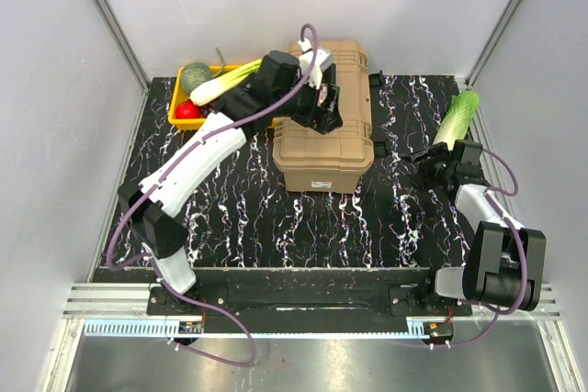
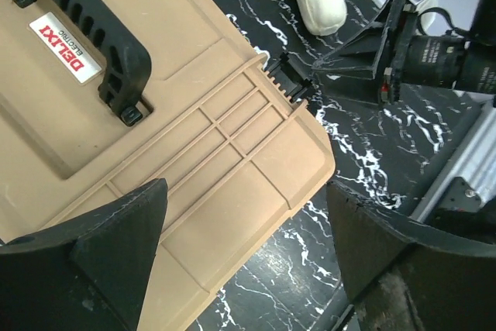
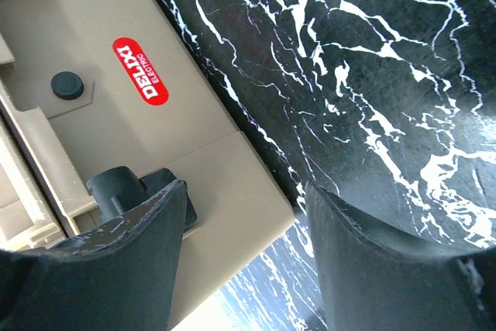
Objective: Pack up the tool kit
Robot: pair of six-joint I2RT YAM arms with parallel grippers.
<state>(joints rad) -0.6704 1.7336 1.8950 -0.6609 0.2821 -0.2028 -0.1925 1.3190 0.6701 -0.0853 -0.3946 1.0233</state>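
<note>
Your L fingers (image 2: 124, 238) fill the near edge of the left wrist view. They're spread wide w/ nothing clamped. One hangs over the lid (image 2: 232, 129) of the toolbox (image 1: 323, 149), the other over bare tabletop (image 1: 276, 218) past the lid's corner. Can't tell if the first one touches the lid. From above you see them over the box's top, around its middle.

Toolbox sits mid-tabletop, toward the back, lid shut. Its black handle (image 2: 116, 60) stands up on top, next to a red label (image 2: 63, 46).

Your R fingers (image 3: 364, 246) are parted too and hold nothing. They sit low off the box's right side, pointing at it. Tips are near a black latch (image 2: 285, 77), but the top view shows them apart from the box. R wrist cam shows the tan wall w/ a red sticker (image 3: 139, 71) btwn and beyond the fingers.

Yellow crate (image 1: 176, 103) w/ veg is at back left, near the box, w/ a leek (image 1: 225, 82) lying across it. Cabbage (image 1: 457, 118) lies on the tabletop at far right, just behind your R fingers.
</note>
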